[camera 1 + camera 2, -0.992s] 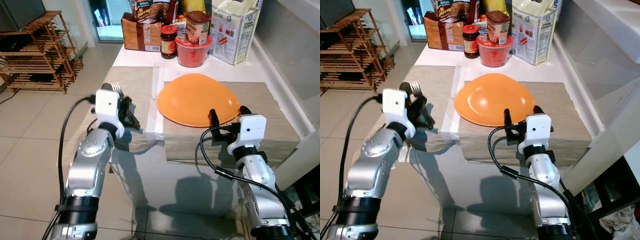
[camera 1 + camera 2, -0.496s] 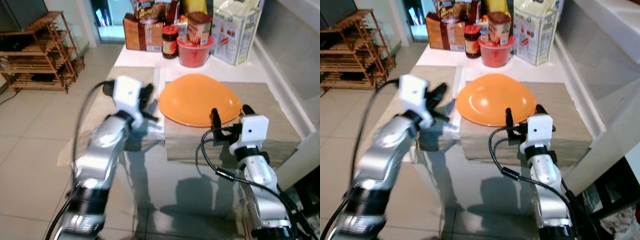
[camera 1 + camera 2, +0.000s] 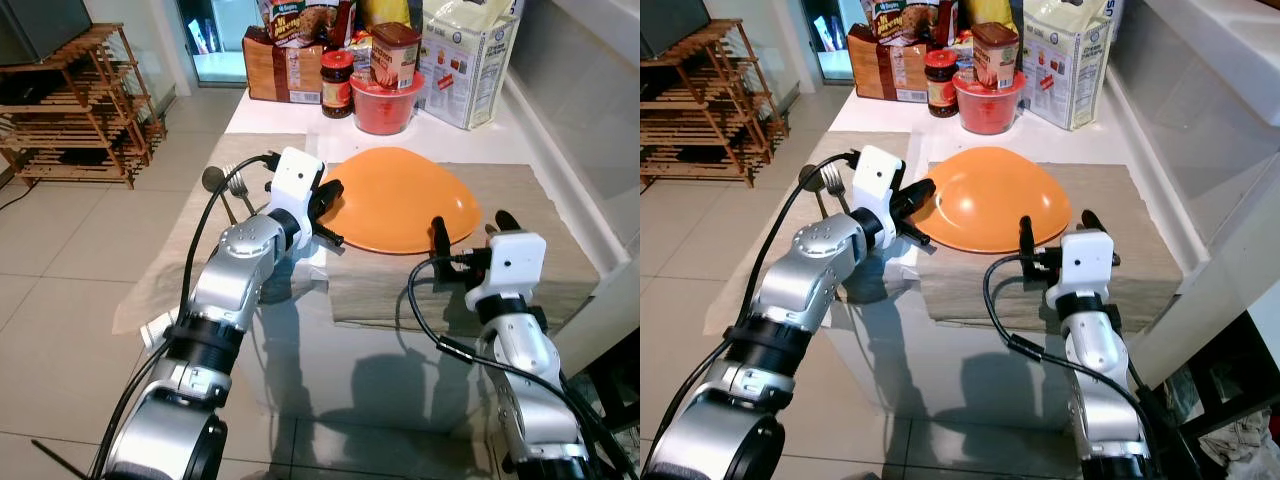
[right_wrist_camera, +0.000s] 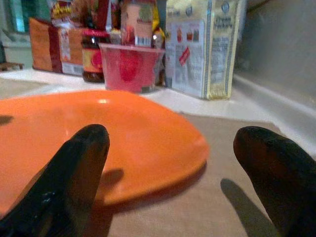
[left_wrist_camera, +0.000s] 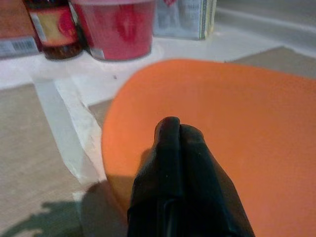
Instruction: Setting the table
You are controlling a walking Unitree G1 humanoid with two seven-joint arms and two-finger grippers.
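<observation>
Standing at the back of the white counter (image 3: pixel 280 115) are one brown box (image 3: pixel 285 68), one dark jar with a red lid (image 3: pixel 337 83), one red tub (image 3: pixel 385 103) with a brown jar (image 3: pixel 395 55) on top of it, and one white and yellow bag (image 3: pixel 467 65). Writing is seen on the box and the bag, but it is too small to be read. What is inside them cannot be told.

One orange plate (image 3: pixel 400 200) is laid on the grey placemat (image 3: pixel 520 215) on the right. A second grey placemat (image 3: pixel 255 165) is laid beside it on the left. One fork (image 3: pixel 238 187) and one spoon (image 3: pixel 216 185) are laid on that mat.

The left gripper (image 3: pixel 330 210) is held at the plate's left edge, with its two black fingers (image 5: pixel 180 182) pressed together and nothing between them. The right gripper (image 3: pixel 470 232) is held at the plate's near right edge. Its fingers (image 4: pixel 74 173) are spread wide apart, and nothing is gripped.

One wooden rack (image 3: pixel 75 110) is seen on the tiled floor (image 3: pixel 60 290).
</observation>
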